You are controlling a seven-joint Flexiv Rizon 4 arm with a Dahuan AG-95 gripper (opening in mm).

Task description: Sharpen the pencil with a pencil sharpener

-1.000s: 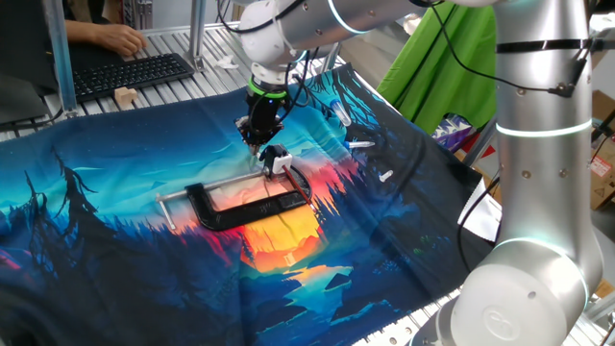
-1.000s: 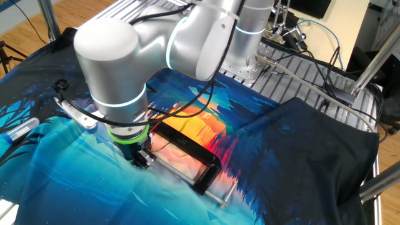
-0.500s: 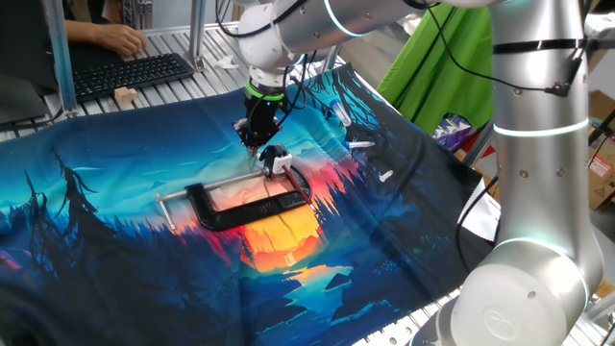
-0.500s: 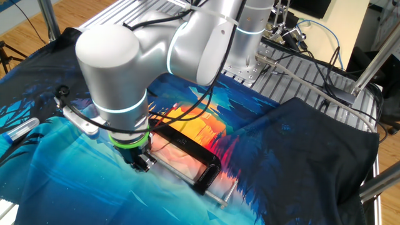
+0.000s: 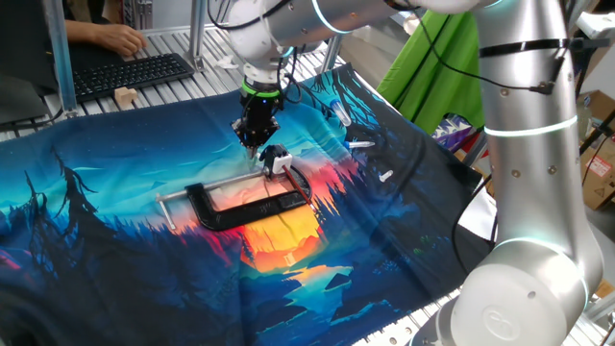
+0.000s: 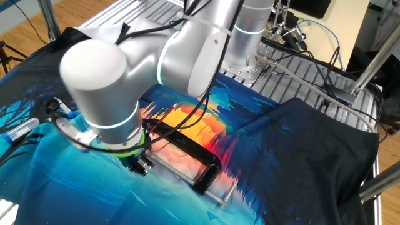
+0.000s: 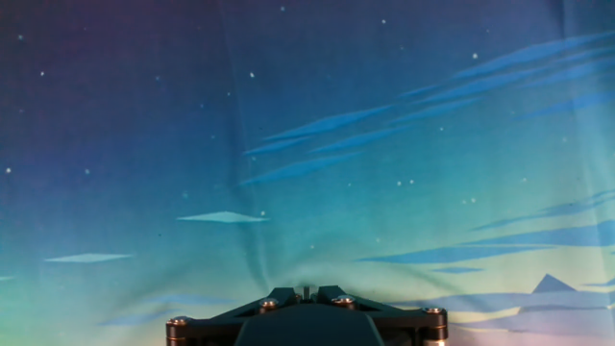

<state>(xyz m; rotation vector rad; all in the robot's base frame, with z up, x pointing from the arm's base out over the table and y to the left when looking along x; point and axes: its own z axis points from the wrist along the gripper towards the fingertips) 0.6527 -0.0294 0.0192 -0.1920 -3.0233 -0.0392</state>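
The gripper [image 5: 256,144] hangs over the printed cloth [image 5: 115,192] toward the far side of the table, just beyond the pencil sharpener [image 5: 278,161]. Its fingers are pressed together, though the hand view shows only the gripper's base above blue starry cloth. The whitish sharpener sits near the table's middle, at the far end of the black C-shaped clamp [image 5: 240,207], which lies flat with its silver rod [image 5: 165,210] pointing toward the left edge. A thin reddish pencil [image 5: 302,186] sticks out of the sharpener, across the clamp's bar. A keyboard [image 5: 125,72] rests at the far-left corner.
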